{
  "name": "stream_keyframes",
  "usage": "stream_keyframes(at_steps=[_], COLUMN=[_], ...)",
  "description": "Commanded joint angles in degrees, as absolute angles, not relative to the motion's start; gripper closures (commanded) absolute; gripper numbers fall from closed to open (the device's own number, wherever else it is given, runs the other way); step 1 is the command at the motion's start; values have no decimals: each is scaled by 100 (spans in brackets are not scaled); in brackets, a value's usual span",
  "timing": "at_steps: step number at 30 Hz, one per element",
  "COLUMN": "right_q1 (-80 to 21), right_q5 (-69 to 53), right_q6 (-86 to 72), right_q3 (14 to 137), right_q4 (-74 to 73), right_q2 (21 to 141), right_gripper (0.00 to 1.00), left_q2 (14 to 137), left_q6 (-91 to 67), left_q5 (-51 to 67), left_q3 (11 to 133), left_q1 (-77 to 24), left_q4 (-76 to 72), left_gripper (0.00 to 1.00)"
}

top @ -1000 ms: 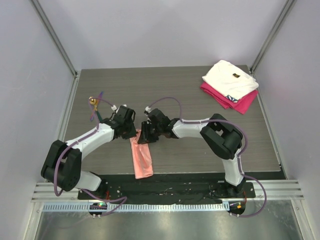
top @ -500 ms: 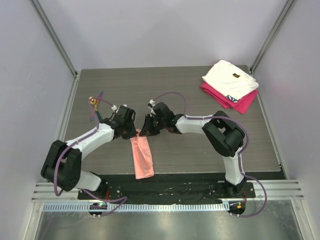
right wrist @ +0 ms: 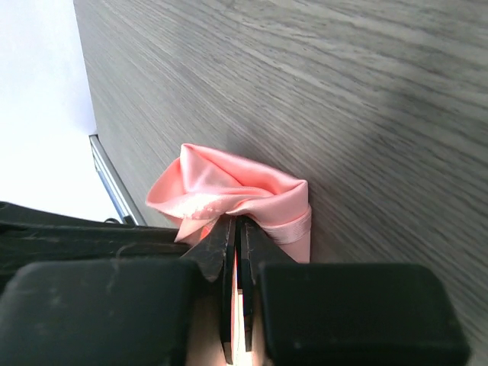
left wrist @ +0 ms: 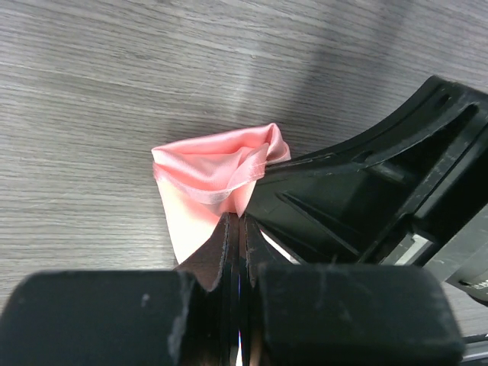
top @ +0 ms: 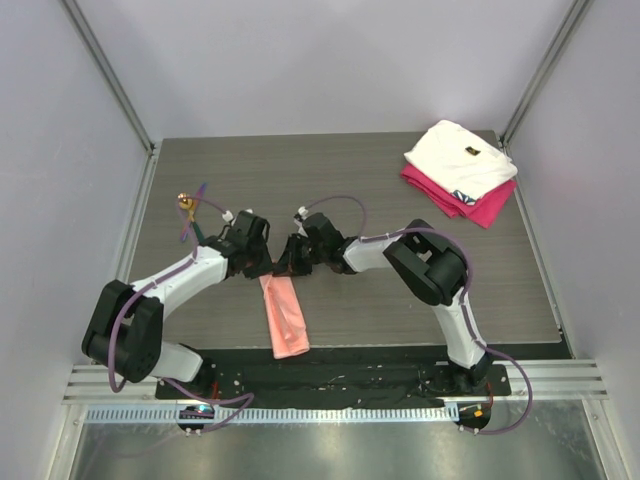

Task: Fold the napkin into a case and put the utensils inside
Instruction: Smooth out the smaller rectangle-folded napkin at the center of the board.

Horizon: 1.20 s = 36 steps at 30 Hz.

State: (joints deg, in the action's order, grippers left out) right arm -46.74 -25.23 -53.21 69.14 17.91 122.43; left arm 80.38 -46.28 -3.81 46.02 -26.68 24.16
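Observation:
The salmon-pink napkin lies as a long narrow strip on the table, its far end lifted between both grippers. My left gripper is shut on the far end's left corner; the bunched cloth shows in the left wrist view. My right gripper is shut on the right corner, the cloth puffed above the jaws in the right wrist view. The two grippers nearly touch. The utensils, a gold bowl with purple and green handles, lie at the far left of the table.
A folded white cloth lies on a folded magenta cloth at the back right. Metal rails border the table's left and right edges. A black base plate runs along the near edge.
My right gripper has moved left toward the left gripper. The left arm has stayed about where it was.

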Motion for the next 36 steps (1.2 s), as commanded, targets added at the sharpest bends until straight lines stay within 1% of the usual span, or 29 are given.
stream_keyframes(at_steps=[1,4,6,11,21,22,23,24,26,27,28,29,30,32,33,35,36], right_q1=[-4702,-4702,-4702,-4667,-4641,-4649,-4649,-4649,-4658,-4658,-4658,-4667,-4728,-4807,-4825,-4851,-4860], right_q5=[-2356,-2451,-2513,-2470,-1978,-1838,-1802,-1750,-1618,-1600,-1600,-1608,-1591,-1477,-1494,-1494,-1485], right_q6=[-5284,-5054,-5089,-5010,-4334,-4142,-4070,-3982,-3754,-3701,-3657,-3508,-3437,-3262,-3235,-3156,-3138], right_q3=[7022,7215,7216,7251,7225,7216,7198,7190,7111,7076,7014,7005,7022,7005,7014,7075,7066], right_q4=[2129,1741,1731,1187,45,-313,-403,-483,-685,-720,-825,-896,-992,-1265,-1318,-1502,-1538], right_q2=[12261,12270,12235,11919,11163,11110,11048,10943,10837,10793,10715,10679,10644,10521,10494,10416,10380], right_gripper=[94,92,90,86,85,85,85,85,84,84,84,82,81,74,73,69,69], left_q2=[7980,8120,8270,8630,8631,8579,8526,8369,8166,8061,7851,7753,7674,7427,7357,7199,7137], left_q6=[-4667,-4623,-4606,-4605,-4500,-4483,-4430,-4412,-4360,-4333,-4316,-4307,-4298,-4289,-4315,-4368,-4420], left_q5=[-211,-176,-141,-88,-97,-97,-105,-132,-184,-211,-246,-333,-351,-447,-492,-466,-431], left_q3=[4658,4720,4763,4711,4693,4702,4728,4729,4781,4807,4834,4912,4939,4975,4966,4949,4870], left_q1=[-2584,-2584,-2567,-2558,-2558,-2558,-2558,-2558,-2558,-2558,-2558,-2558,-2558,-2558,-2558,-2558,-2558], left_q4=[2250,2259,2233,1987,1942,1995,2047,2083,2258,2346,2460,2696,2846,3101,3407,3751,3918], left_gripper=[100,100,100,100,100,99,96,86,74,65,62,60,46,36,29,29,37])
